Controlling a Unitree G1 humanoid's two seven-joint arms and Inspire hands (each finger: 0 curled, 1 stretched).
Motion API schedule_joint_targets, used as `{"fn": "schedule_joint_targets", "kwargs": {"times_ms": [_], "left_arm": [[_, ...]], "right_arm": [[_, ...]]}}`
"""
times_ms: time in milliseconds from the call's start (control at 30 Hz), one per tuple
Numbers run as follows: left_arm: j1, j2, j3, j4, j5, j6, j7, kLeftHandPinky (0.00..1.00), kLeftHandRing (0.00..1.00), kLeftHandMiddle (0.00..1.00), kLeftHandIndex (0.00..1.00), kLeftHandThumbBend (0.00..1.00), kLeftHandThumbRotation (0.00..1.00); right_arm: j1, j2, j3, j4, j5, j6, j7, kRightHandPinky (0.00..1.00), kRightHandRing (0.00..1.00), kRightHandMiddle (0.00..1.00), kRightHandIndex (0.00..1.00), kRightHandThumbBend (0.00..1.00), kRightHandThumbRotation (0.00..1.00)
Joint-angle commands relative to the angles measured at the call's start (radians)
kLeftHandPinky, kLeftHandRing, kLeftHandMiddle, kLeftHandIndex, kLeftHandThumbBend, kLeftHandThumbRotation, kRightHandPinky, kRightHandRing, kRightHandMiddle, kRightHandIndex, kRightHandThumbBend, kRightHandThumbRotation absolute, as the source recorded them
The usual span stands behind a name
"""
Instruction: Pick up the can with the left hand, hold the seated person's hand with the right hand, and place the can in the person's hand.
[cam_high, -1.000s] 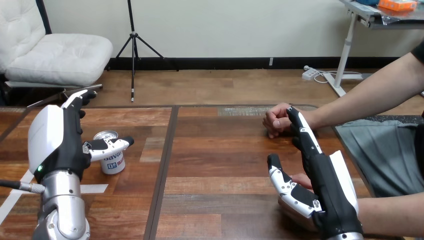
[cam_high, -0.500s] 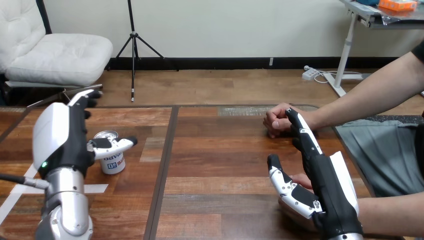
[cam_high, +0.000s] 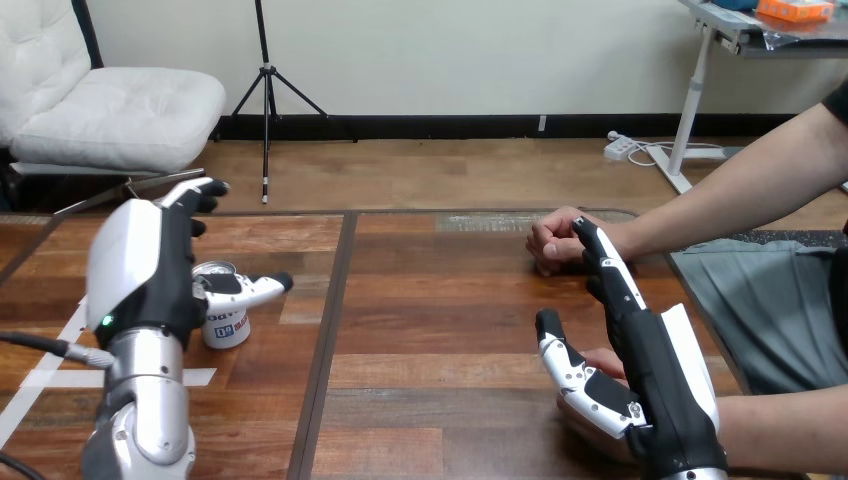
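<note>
Small white upright metal can (cam_high: 228, 325) | just right of left robot hand (cam_high: 150, 270) | that hand open, nothing gripped | right robot hand (cam_high: 655, 375) open, well apart

The can (cam_high: 228, 326) is standing upright on the left part of the table (cam_high: 440, 330). The left robot hand (cam_high: 145, 265) is hanging just left of the can, with its thumb crossing in front of the can's upper part and its fingers pointing away past the can's far side; contact cannot be told. Well apart, at the table's right side, the right robot hand (cam_high: 650, 370) is reaching forward. The person's nearer hand (cam_high: 603, 358) is lying between its thumb and fingers, partly hidden behind them. The person's farther hand (cam_high: 553, 240) is resting on the table behind that, right at the right robot hand's fingertips.
</note>
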Motion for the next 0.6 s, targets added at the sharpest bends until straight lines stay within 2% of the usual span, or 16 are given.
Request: {"fn": "schedule_joint_targets", "kwargs": {"times_ms": [0,567], "left_arm": [[-0.068,0.029,-0.017,0.013,0.02,0.004,-0.009,0.66,0.77,0.81,0.8,0.79,0.03],[-0.077,0.036,-0.036,0.032,0.027,0.011,-0.026,0.66,0.78,0.81,0.8,0.78,0.06]], "right_arm": [[-0.04,-0.007,-0.013,-0.063,0.009,-0.01,0.003,1.0,1.0,1.0,0.97,0.15,0.15],[-0.047,-0.015,-0.021,-0.055,0.015,-0.021,0.011,1.0,1.0,0.99,0.97,0.14,0.15]]}}
